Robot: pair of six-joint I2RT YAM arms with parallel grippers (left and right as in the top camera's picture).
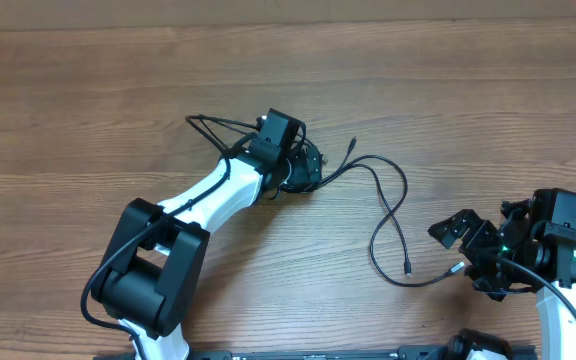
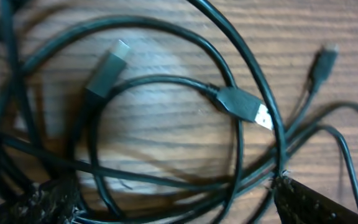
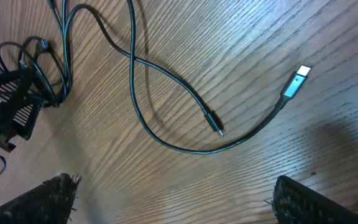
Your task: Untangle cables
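Note:
The black cables lie in a tangled bundle (image 1: 308, 168) at the table's middle. My left gripper (image 1: 303, 172) is right over the bundle. In the left wrist view its open jaws (image 2: 179, 205) straddle several looped strands, with two silver-tipped USB plugs (image 2: 257, 113) (image 2: 112, 61) and a small plug (image 2: 324, 60) in sight. A loose strand (image 1: 393, 215) runs from the bundle toward my right gripper (image 1: 468, 255). That gripper is open and empty (image 3: 176, 199), a little short of the strand's silver-tipped plug (image 3: 297, 81). A small plug end (image 3: 215, 126) lies beside it.
The wooden table (image 1: 88, 100) carries only the cables and the arms. The left arm's white links (image 1: 203, 195) stretch from the front left base (image 1: 148, 270) to the middle. The left gripper also shows in the right wrist view (image 3: 8, 109).

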